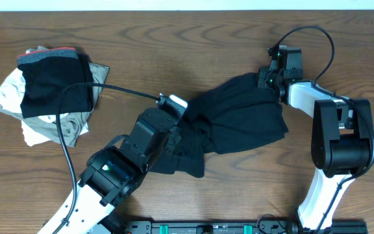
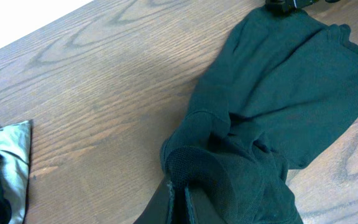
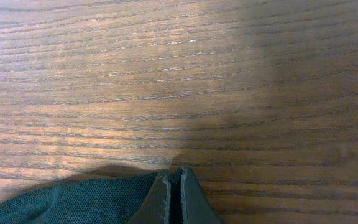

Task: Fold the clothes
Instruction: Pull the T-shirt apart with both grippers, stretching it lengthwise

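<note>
1. Wooden table [image 1: 174, 45]: work on the bare middle, well apart from the heap of other clothes [image 1: 44, 91] at far left.
2. Black garment [image 1: 239, 120]: lying bunched mid-table between both arms. Draw the ends apart, low and level, before any fold.
3. Left gripper [image 2: 180, 198]: pinching a crumpled fold, clearest from its own wrist.
4. Right gripper [image 3: 174, 186]: pressed together at the mesh hem, actual grip uncertain. Visible only from the right wrist; go overhead for the overall crumple.
</note>
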